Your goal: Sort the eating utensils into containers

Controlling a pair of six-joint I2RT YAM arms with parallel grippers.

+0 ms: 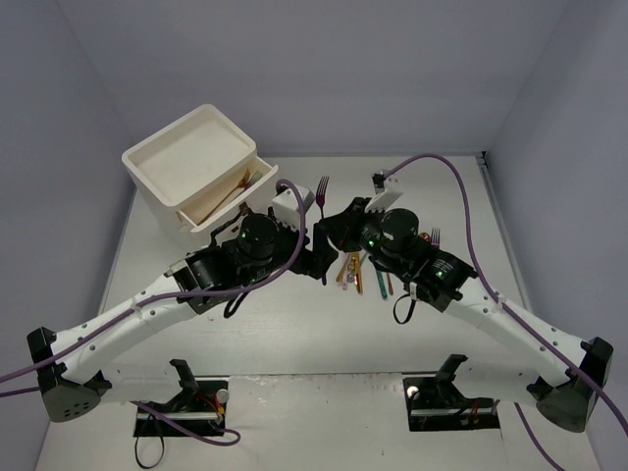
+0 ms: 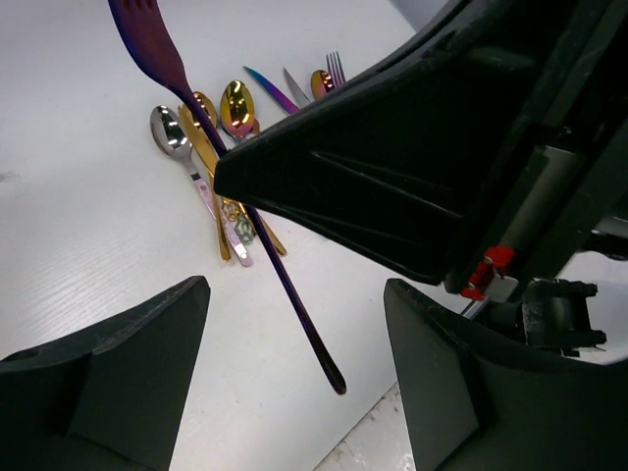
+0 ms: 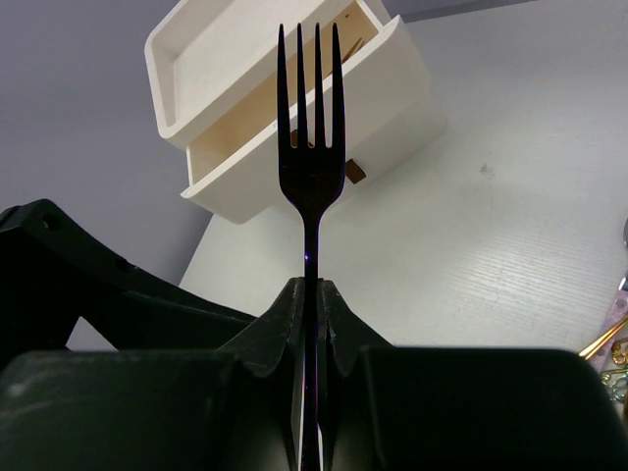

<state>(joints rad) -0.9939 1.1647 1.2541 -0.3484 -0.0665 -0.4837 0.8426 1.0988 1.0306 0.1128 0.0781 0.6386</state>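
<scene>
While pinching a slim, glossy purple fork (image 3: 311, 177) by its handle, tines up, the right gripper (image 3: 310, 294) is hovering over the white tabletop (image 1: 294, 324); left gripper (image 2: 294, 329) is gaping empty nearby, boxy drawer (image 3: 373, 108) standing open behind.

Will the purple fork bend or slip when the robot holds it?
Probably stiff: the purple fork stands straight above the right gripper without sagging. Its shiny thin handle looks slippery, so it might swivel in the pinch.
</scene>
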